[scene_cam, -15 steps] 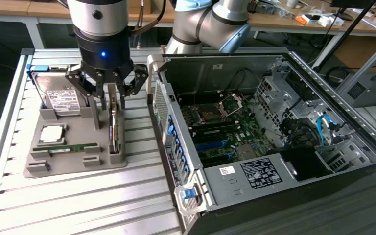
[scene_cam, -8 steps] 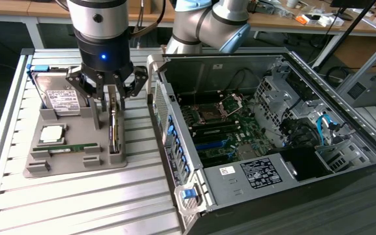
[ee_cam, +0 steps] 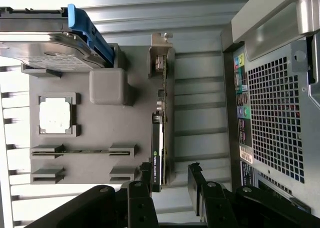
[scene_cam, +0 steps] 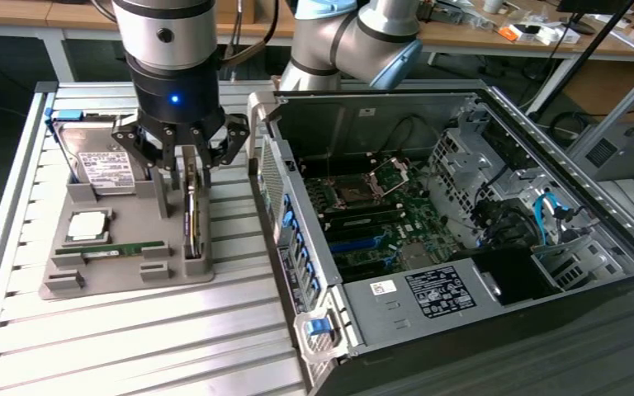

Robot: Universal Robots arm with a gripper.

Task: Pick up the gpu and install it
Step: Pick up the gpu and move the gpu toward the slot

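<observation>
Ext. cam high, angled down over table [scene_cam: 130,346] & PC case [scene_cam: 339,124]; wrist cam close above shared gray tray [ee_cam: 100,123].

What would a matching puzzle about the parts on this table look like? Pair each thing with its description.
Things:
1 gpu
2 hard drive
3 memory stick
4 computer case

Descriptions:
A side open, circuit board showing
B narrow and green
C on edge between the fingers of the open gripper
D silver with a white label

Pairs: 1-C, 2-D, 3-B, 4-A
</observation>
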